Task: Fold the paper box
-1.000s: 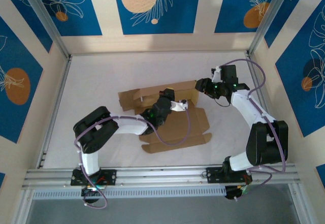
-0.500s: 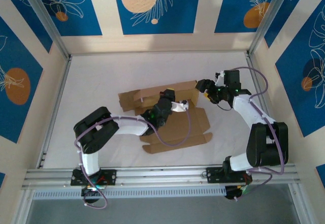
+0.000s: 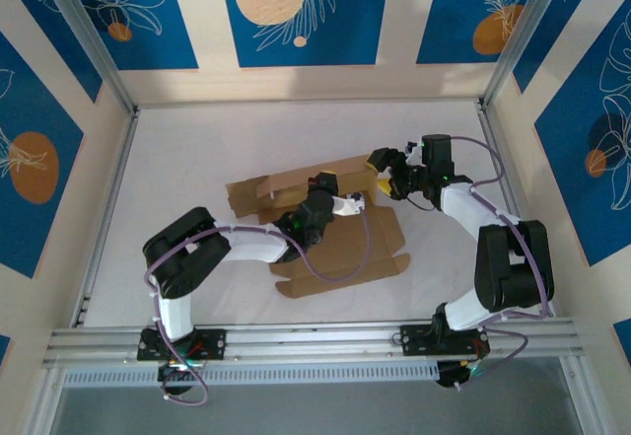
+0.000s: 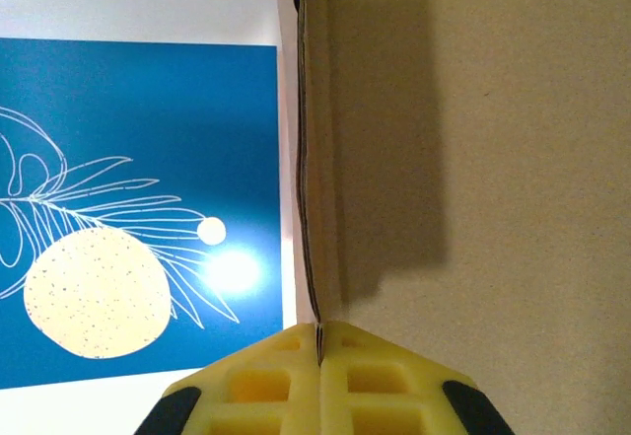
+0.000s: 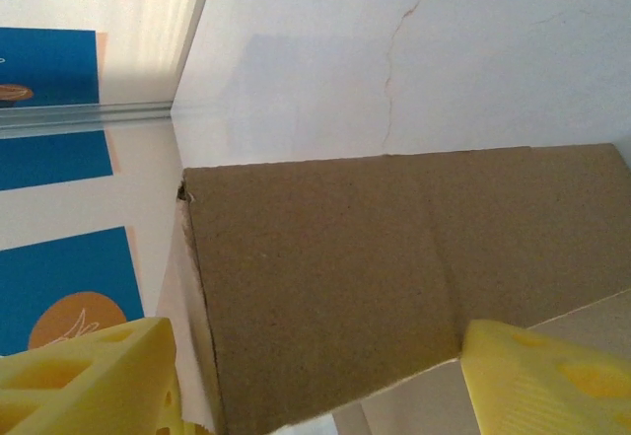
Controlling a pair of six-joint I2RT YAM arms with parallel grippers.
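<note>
White table (image 3: 197, 159) with blue-patterned walls (image 3: 296, 11) around it. Paper box (image 3: 340, 248) lies mid-table, partly folded: brown base panel flat, near flaps spread out, back panel raised along the far side. Left gripper (image 3: 345, 204) reaches in over the base, its yellow pads (image 4: 394, 396) pressed together on the thin edge of a cardboard panel. Right gripper (image 3: 383, 173) sits at the right end of the raised panel, fingers (image 5: 89, 381) spread wide with cardboard between them, contact unclear

The paper box (image 3: 335, 255) lies on the table (image 3: 197, 149), left gripper (image 3: 351, 204) at its middle, right gripper (image 3: 381, 173) at its far-right end.
</note>
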